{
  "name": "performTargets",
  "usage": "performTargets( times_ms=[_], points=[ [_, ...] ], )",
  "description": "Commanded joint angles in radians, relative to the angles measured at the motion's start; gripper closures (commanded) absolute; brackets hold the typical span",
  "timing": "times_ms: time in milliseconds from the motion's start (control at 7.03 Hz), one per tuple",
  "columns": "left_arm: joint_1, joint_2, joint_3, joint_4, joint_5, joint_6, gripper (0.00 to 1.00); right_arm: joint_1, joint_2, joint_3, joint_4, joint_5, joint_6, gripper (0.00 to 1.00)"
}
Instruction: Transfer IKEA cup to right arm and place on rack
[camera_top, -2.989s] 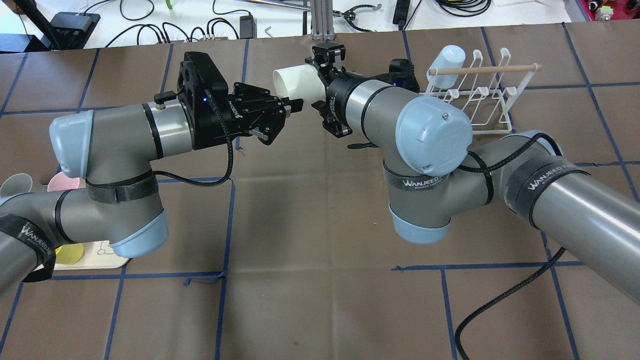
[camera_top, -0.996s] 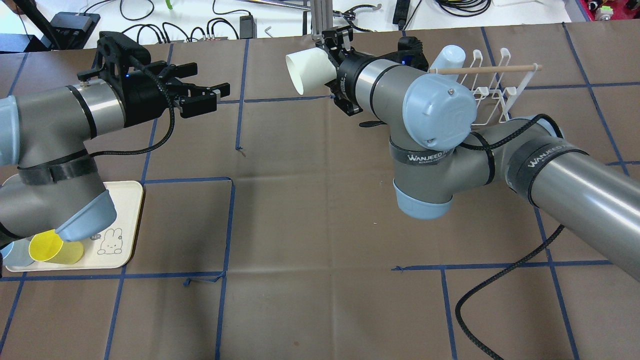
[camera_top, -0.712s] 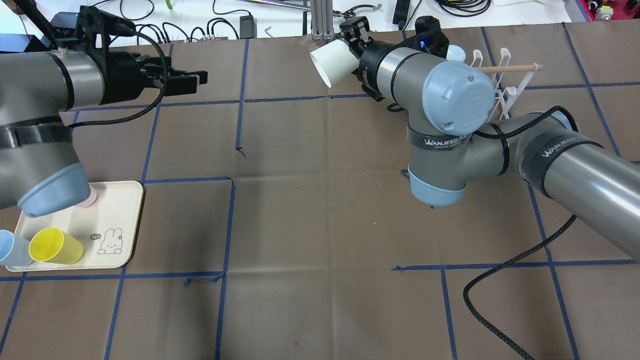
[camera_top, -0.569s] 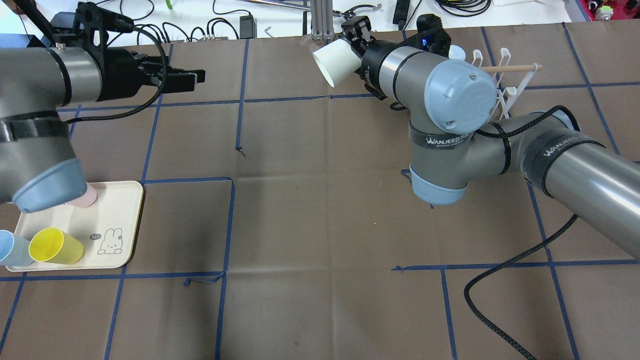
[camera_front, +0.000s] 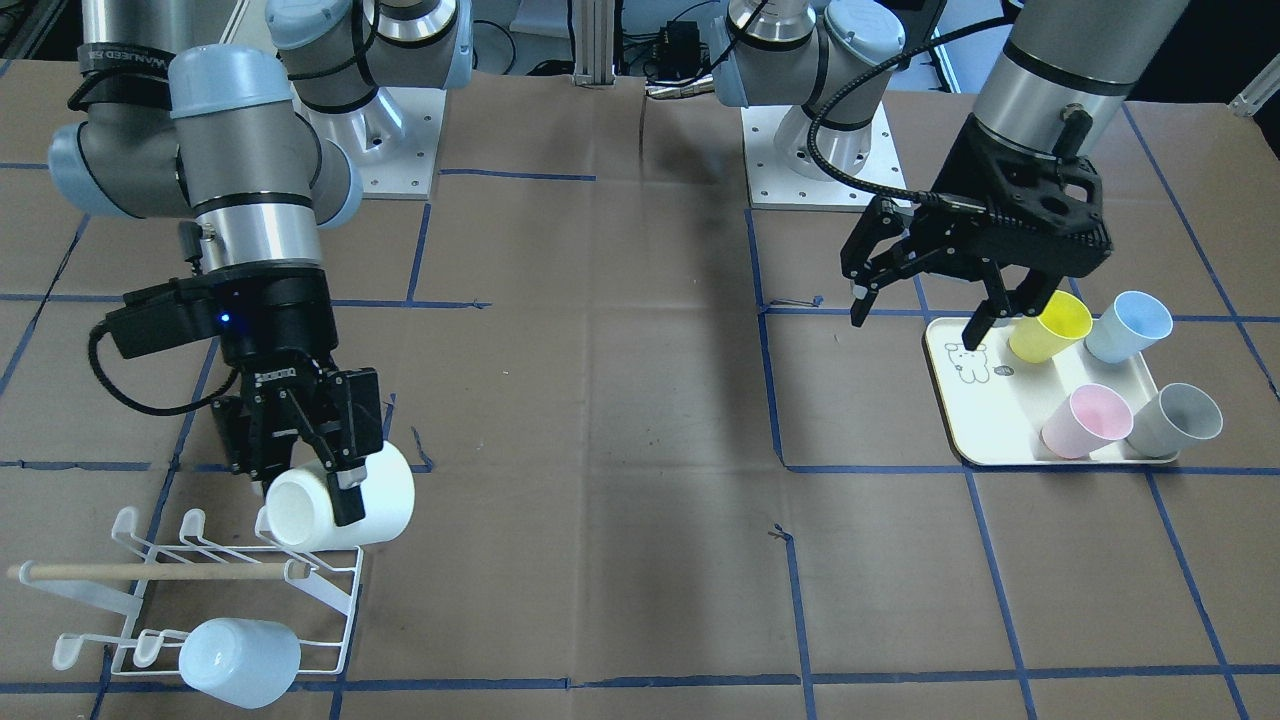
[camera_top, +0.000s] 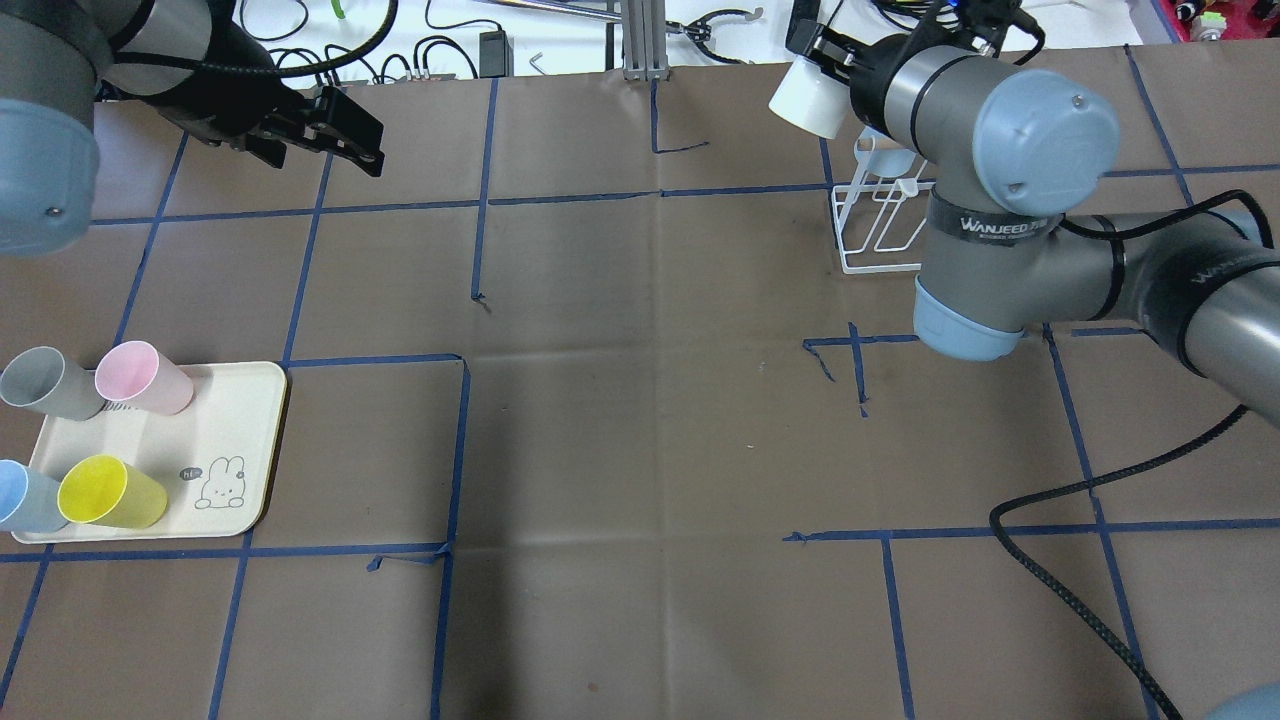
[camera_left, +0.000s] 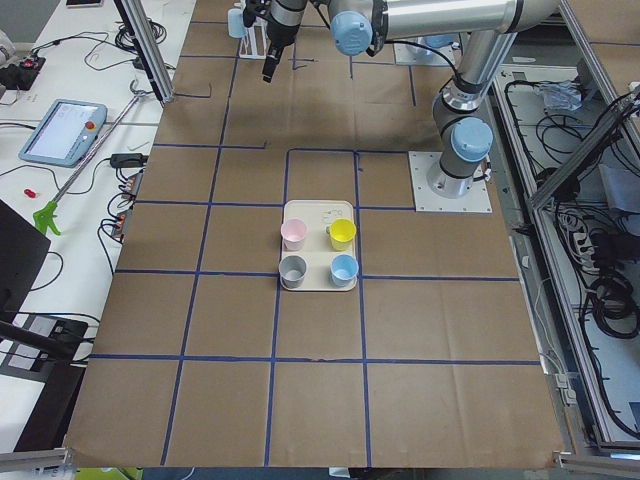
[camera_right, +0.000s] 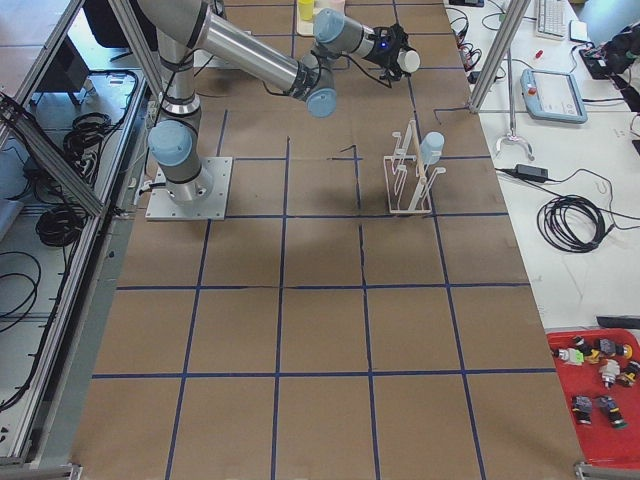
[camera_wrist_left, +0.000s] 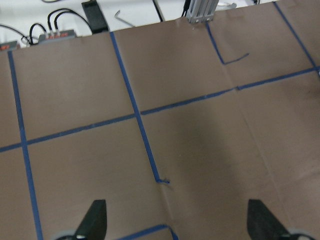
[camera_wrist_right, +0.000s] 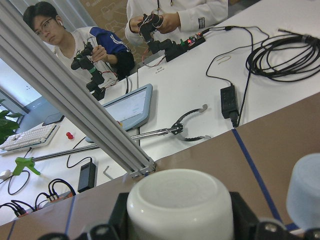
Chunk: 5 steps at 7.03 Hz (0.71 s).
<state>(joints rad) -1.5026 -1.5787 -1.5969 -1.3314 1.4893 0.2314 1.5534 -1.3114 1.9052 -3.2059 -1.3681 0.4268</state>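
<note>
The white IKEA cup lies on its side in my right gripper, which is shut on it just above the white wire rack with its wooden dowel. In the overhead view the cup hangs at the rack's far end. The right wrist view shows the cup's base between the jaws. My left gripper hangs open and holds nothing, beyond the cream tray's far side. Its fingertips are spread wide over bare brown paper.
A pale blue cup sits upturned on a rack prong. The tray holds yellow, pink, grey and blue cups. Cables and people are beyond the table's far edge.
My left gripper let go of the cup and drew back to the left. My right arm swung right with the cup, from mid-table to over the rack.
</note>
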Motion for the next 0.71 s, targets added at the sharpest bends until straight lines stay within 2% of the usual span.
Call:
performTargets(
  times_ms=[0, 569],
  points=[
    [-0.051, 0.003, 0.014, -0.155, 0.086, -0.122, 0.01, -0.061, 0.047, -0.072, 0.0, 0.0, -0.272, 0.9],
    [-0.051, 0.032, -0.05, -0.141, 0.088, -0.123, 0.01, -0.222, 0.162, -0.187, -0.002, 0.018, -0.514, 0.9]
  ],
)
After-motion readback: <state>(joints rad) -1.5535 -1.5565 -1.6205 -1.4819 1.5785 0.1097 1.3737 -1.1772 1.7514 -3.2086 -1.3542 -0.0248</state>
